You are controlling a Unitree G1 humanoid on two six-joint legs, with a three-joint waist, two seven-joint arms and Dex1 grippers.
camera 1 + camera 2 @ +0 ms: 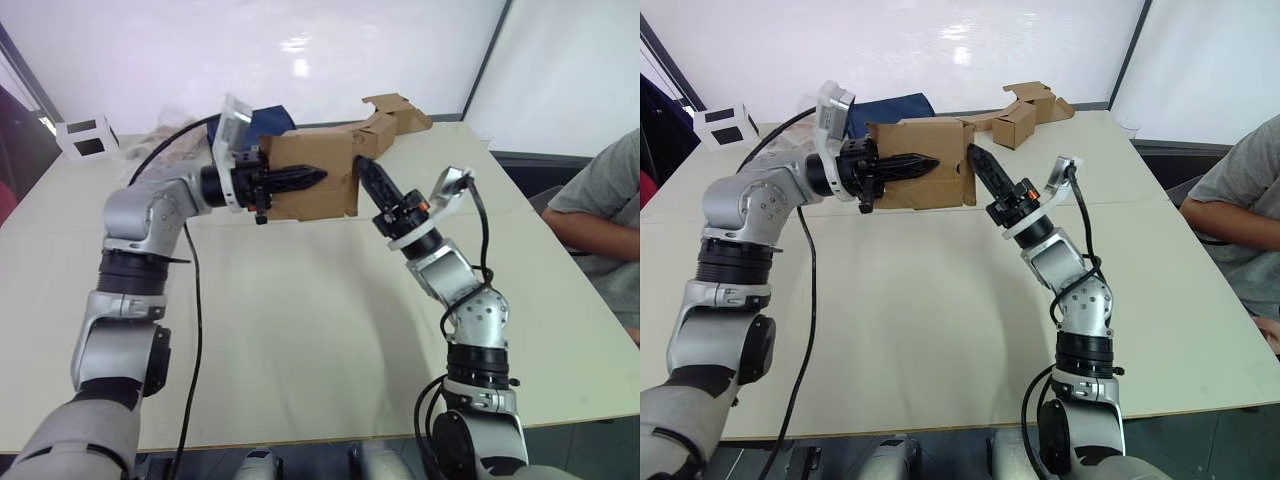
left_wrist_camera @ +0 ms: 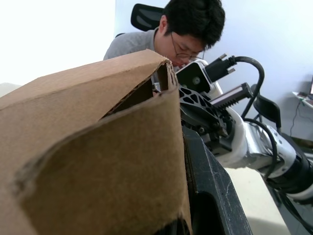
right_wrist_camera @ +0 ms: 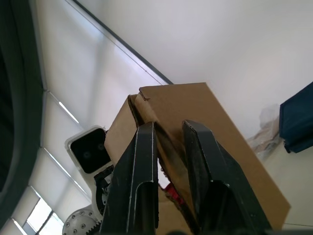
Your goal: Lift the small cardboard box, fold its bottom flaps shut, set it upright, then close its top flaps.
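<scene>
The small cardboard box [image 1: 320, 150] hangs in the air above the far middle of the table, on its side, with its plain brown face toward me. My left gripper [image 1: 310, 178] comes in from the left and is shut on the box's wall, one black finger [image 1: 910, 163] lying across the front face. My right gripper [image 1: 362, 168] reaches up from the right to the box's right end. In the right wrist view its fingers [image 3: 142, 161] stand close together with a flap edge [image 3: 146, 105] of that end running into the narrow gap. The box's inside is hidden.
Loose brown cardboard pieces [image 1: 395, 115] lie at the back of the table [image 1: 300, 320], behind the box. A dark blue item [image 1: 272, 120] and a white cube with black squares [image 1: 85, 135] sit at the back left. A person [image 1: 600, 210] sits by the table's right edge.
</scene>
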